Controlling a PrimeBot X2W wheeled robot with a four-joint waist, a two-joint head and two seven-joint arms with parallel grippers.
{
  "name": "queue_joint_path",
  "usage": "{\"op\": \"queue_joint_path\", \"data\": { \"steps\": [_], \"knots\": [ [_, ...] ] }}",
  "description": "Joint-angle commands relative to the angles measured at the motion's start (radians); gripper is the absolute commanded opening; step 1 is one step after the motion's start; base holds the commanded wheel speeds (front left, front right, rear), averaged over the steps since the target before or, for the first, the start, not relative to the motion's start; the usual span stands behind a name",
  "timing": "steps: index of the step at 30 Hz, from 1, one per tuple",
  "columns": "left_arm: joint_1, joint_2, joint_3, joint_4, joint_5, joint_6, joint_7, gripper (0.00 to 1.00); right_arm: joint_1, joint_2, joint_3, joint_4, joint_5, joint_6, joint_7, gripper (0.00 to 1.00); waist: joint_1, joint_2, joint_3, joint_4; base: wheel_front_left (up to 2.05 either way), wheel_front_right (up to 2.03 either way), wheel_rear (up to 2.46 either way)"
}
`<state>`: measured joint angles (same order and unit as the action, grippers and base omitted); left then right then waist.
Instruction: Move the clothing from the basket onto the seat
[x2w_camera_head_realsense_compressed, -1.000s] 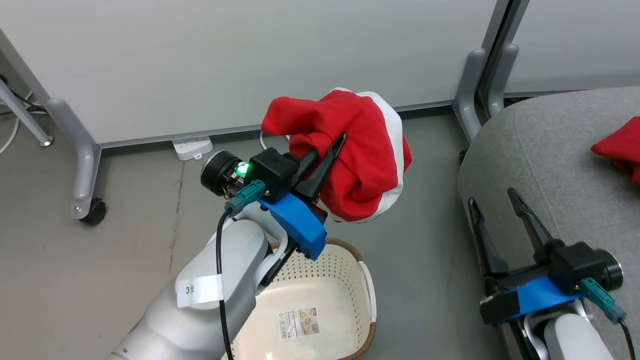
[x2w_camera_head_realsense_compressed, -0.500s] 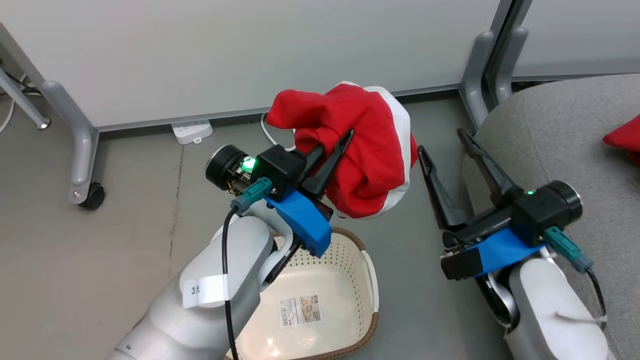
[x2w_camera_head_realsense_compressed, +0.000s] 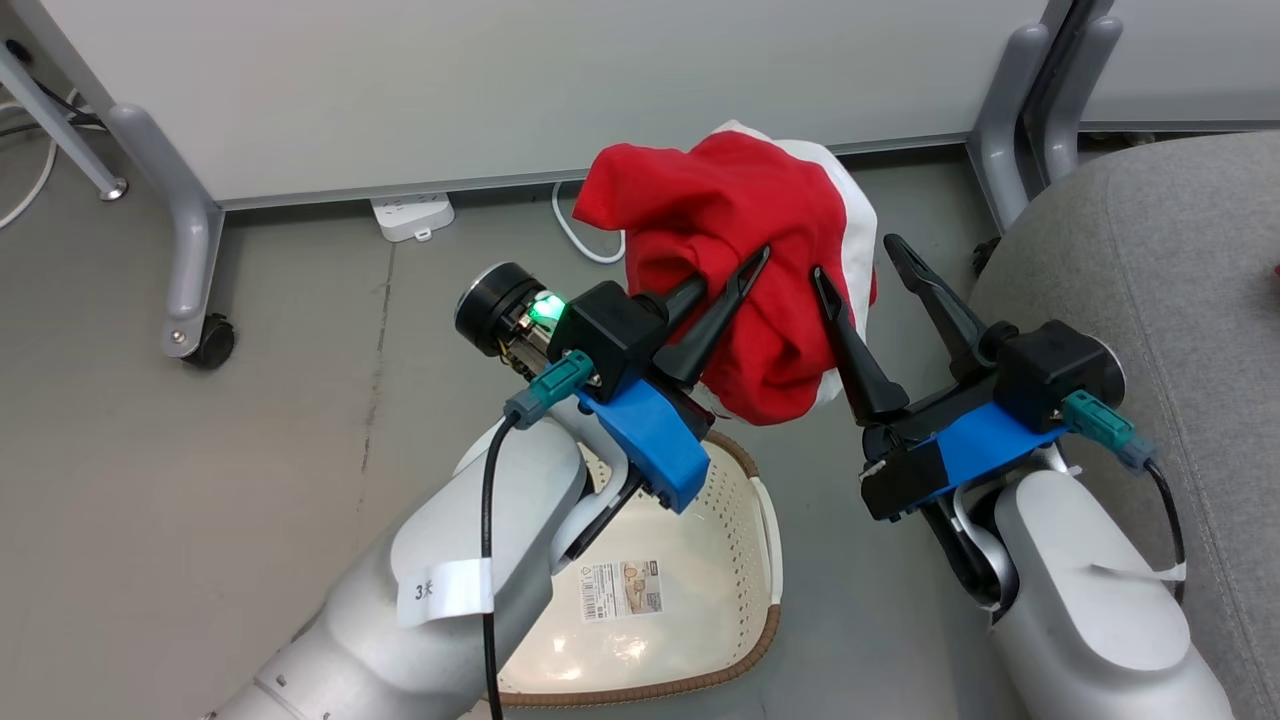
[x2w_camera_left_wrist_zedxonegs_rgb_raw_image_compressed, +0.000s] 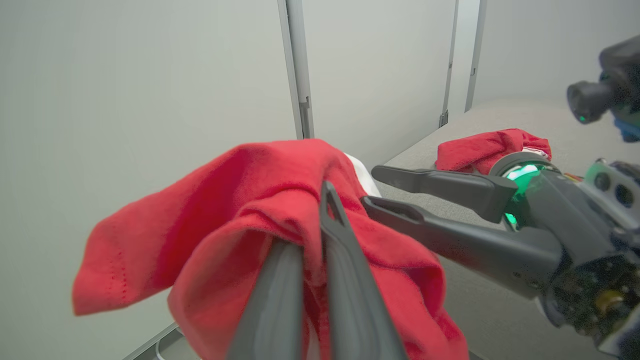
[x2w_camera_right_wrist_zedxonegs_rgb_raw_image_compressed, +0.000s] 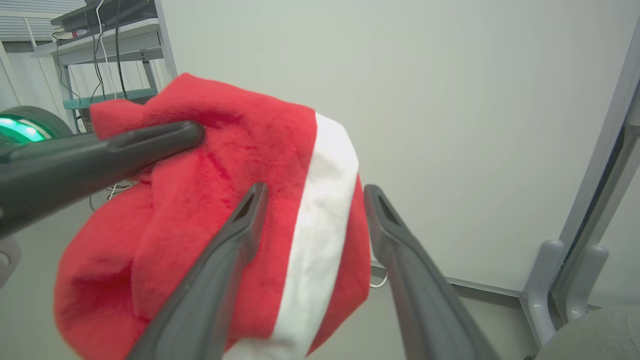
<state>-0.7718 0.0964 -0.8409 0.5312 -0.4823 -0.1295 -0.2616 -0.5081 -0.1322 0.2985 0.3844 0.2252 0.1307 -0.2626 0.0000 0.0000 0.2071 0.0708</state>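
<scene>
- Fingers (x2w_camera_head_realsense_compressed: 718, 318) of the left gripper (x2w_camera_head_realsense_compressed: 735, 270) are pressed together, pinching a red garment with a white band (x2w_camera_head_realsense_compressed: 740, 200).
- That garment hangs in the air, high above the far end of the basket (x2w_camera_head_realsense_compressed: 735, 545).
- The right gripper (x2w_camera_head_realsense_compressed: 854, 257) is up past the basket's right side, its fingers spread wide, right by the white band. I cannot tell if they touch it.
- The grey sofa seat (x2w_camera_head_realsense_compressed: 1150, 250) is to the right of the basket, apart from it.
- A second red garment (x2w_camera_left_wrist_zedxonegs_rgb_raw_image_compressed: 487, 150) lies on that seat.
- A barcode sticker (x2w_camera_head_realsense_compressed: 622, 590) shows on the basket's bottom.
</scene>
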Motion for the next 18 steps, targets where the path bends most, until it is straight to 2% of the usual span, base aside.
{"op": "queue_joint_path", "data": {
  "steps": [1,6,10,18],
  "knots": [
    [-0.015,0.0,0.0,-0.009,0.003,-0.001,-0.005,0.0,-0.018,-0.002,0.004,0.014,0.022,0.0,-0.003,1.0,0.0,0.0,0.006,0.006,0.0,0.0,0.0],
    [-0.026,-0.003,-0.008,-0.025,0.006,-0.001,-0.005,0.0,-0.043,-0.019,0.058,0.067,0.14,0.0,-0.003,1.0,0.0,0.0,0.019,0.016,0.0,0.0,0.0],
    [-0.035,-0.005,-0.019,-0.038,0.008,-0.001,-0.005,0.0,-0.075,-0.052,0.144,0.094,0.259,0.0,-0.003,1.0,0.0,0.0,0.026,0.022,0.0,0.0,0.0],
    [-0.039,-0.003,-0.021,-0.04,0.007,-0.001,-0.005,0.0,-0.088,-0.08,0.193,0.098,0.317,0.0,-0.003,1.0,0.0,0.0,0.025,0.026,0.0,0.0,0.0]
  ]
}}
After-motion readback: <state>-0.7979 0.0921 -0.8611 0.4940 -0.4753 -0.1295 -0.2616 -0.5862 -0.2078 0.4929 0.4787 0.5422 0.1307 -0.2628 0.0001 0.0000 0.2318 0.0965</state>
